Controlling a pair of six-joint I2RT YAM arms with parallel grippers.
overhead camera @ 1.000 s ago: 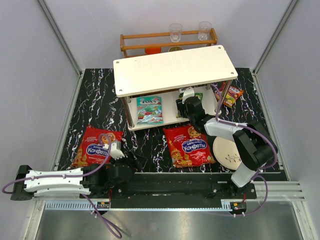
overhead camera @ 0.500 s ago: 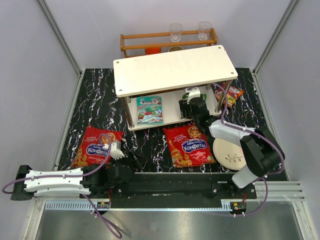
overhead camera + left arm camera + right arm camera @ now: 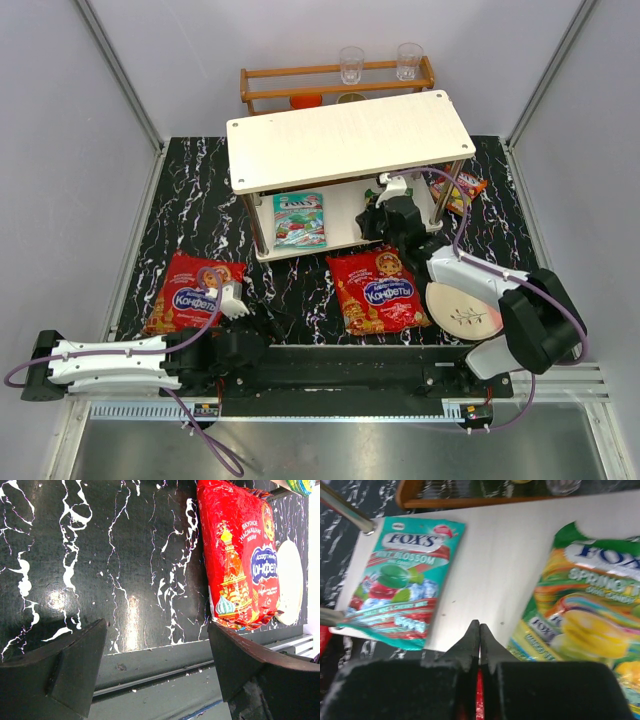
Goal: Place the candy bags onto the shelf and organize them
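The right claw point(image 3: 479, 627) is reaching in at the front of the shelf point(image 3: 350, 140), over the lower board. It has just snapped its fingers together, and it is pinching nothing. The green-yellow bag point(image 3: 590, 630) is lying flat on the shelf's lower board, just beside the claw and free of it, so that bag looks put away. The teal bag point(image 3: 400, 580) is lying on the same board, nearer the shelf's left end, with bare white board between the two. That is making two bags on the shelf and three still waiting. The red-orange bag point(image 3: 462, 188) is sitting on the table just past the shelf's right end, partly behind a corner post point(image 3: 447, 195), and that post may be getting in the way of a reach. One big red bag point(image 3: 378, 290) is lying in front of the shelf, with a round plate point(image 3: 462, 305) touching or almost touching its right side. The other big red bag point(image 3: 190, 292) is lying off the shelf's front left corner. The left claw point(image 3: 157, 627) is hanging there, spread wide and holding nothing. A wooden rack point(image 3: 335, 85) with two glasses point(image 3: 351, 64) is standing behind the shelf.
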